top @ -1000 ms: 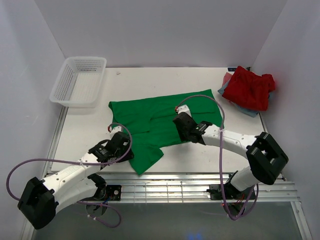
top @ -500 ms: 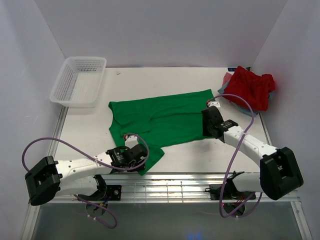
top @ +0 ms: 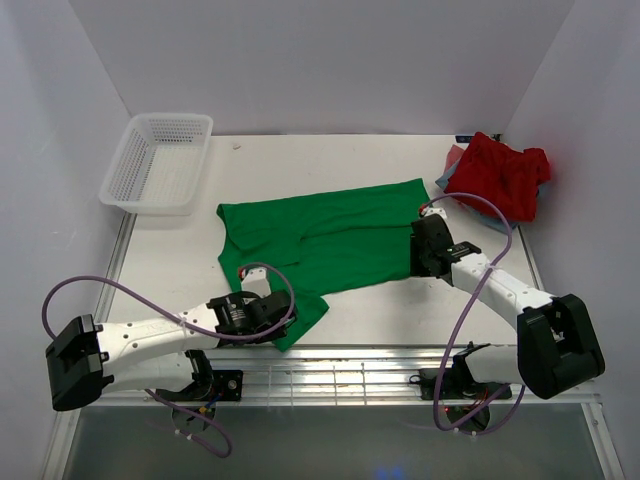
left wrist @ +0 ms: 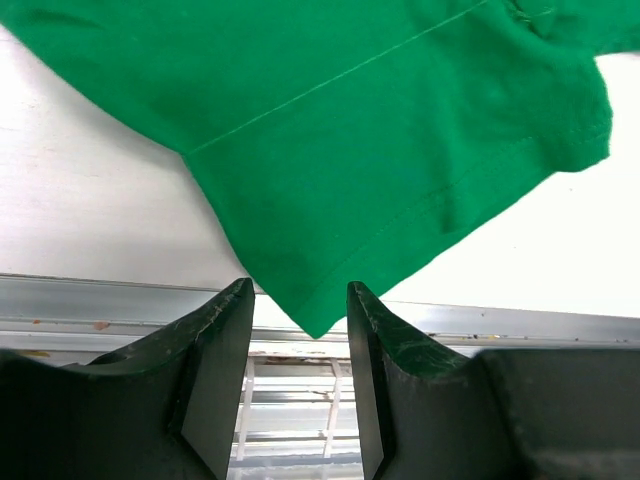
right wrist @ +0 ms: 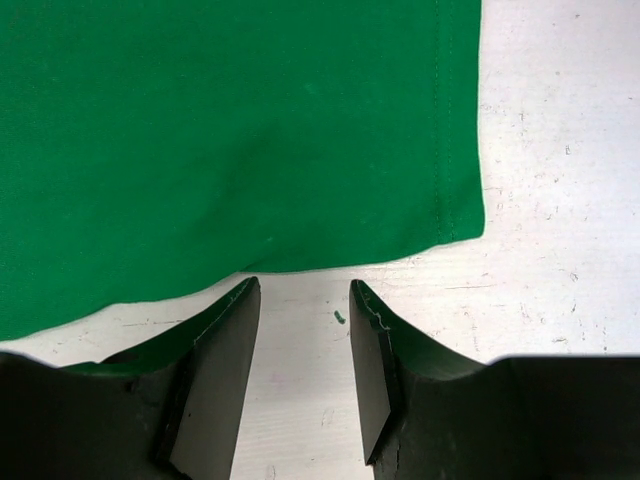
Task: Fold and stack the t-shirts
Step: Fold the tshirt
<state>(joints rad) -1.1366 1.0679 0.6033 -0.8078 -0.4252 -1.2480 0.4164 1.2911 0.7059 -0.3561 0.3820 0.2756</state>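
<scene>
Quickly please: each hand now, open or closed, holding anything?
Left hand: open, holding nothing; a corner of the green t-shirt lies by its fingertips.
Right hand: open, holding nothing.

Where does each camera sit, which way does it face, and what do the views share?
Top external: high behind the arm bases, looking down on the table; shows the left arm, the right arm, green t-shirt, red t-shirt, basket.
Left wrist: on the left arm, looking down past its open jaws at the green shirt's near corner by the metal front rail.
Right wrist: on the right arm, looking down past its open jaws at the shirt's hem corner.
Shared: all three see the green t-shirt.
</scene>
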